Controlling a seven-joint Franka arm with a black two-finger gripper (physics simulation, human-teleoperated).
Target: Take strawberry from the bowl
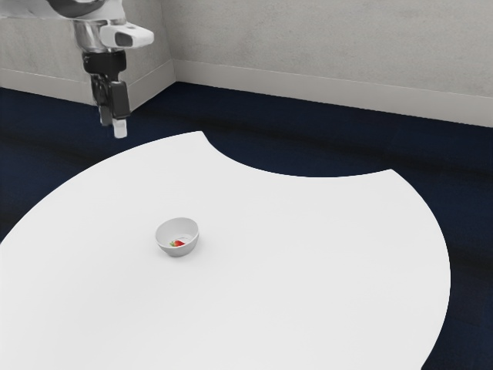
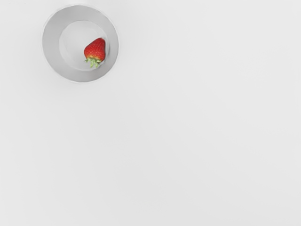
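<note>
A white worktop (image 1: 293, 254) with a sweeping round edge and a deep, curved notch cut into its side spreads beneath my reach, its surface smooth and pale, in a room with a dark blue floor (image 1: 308, 131). Mottled grey walls (image 1: 323, 38) meet in a corner toward the exterior view's left, trimmed along the foot by a broad, light baseboard (image 1: 323, 94). On the worktop stands a small, light grey bowl (image 1: 177, 250), upright, its mouth facing up and a soft shadow around its base. Inside lies the strawberry (image 2: 95, 49), red with green leaves, off center on the bowl's bottom and close to the side. The bowl's raised side rings the fruit all around, the barrier between it and the worktop, while the top is open. My arm (image 1: 77, 8) enters at the exterior view's upper left, with my fingers (image 1: 115, 126) pointing down, raised well apart from the bowl; whether they are open or closed, I cannot tell.
</note>
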